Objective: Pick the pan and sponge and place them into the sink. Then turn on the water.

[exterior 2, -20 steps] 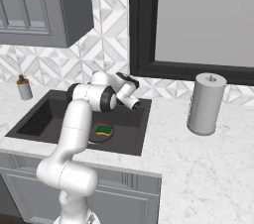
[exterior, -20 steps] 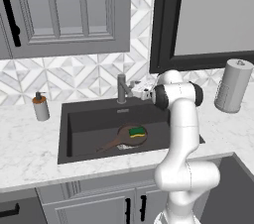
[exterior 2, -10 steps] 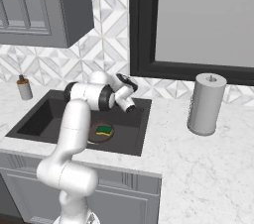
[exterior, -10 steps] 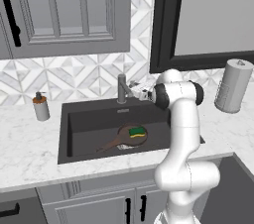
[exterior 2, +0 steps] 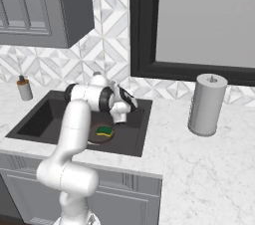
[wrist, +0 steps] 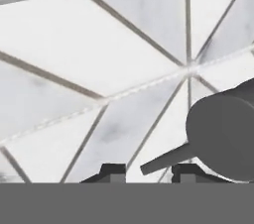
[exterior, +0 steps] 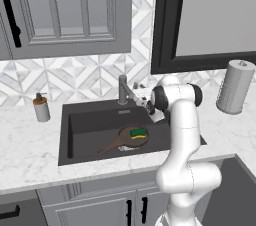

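Pan (exterior: 134,137) and sponge (exterior: 138,132) already sit in sink (exterior: 85,127). End effector (wrist: 148,171), partly open, straddles the faucet lever (wrist: 166,159) (contact unclear); lever should be centred between the fingers before being swung.

Two base cameras behind the arm and one hand camera pressed close to the backsplash.

The left base view looks forward and down from behind the arm's left side, mid-distance, with the sink (exterior: 100,120) below the gripper (exterior: 145,104). The right base view looks from behind its right side over the same sink (exterior 2: 134,134), with the paper towel roll (exterior 2: 206,104) well right of the gripper (exterior 2: 130,100). Both share the sink, faucet (exterior: 123,89), tiled backsplash (exterior: 85,77) and dark-framed window (exterior: 210,15). The hand view faces the backsplash tiles (wrist: 99,69) from very near, the faucet lever (wrist: 166,161) just ahead of the fingertips (wrist: 113,171).
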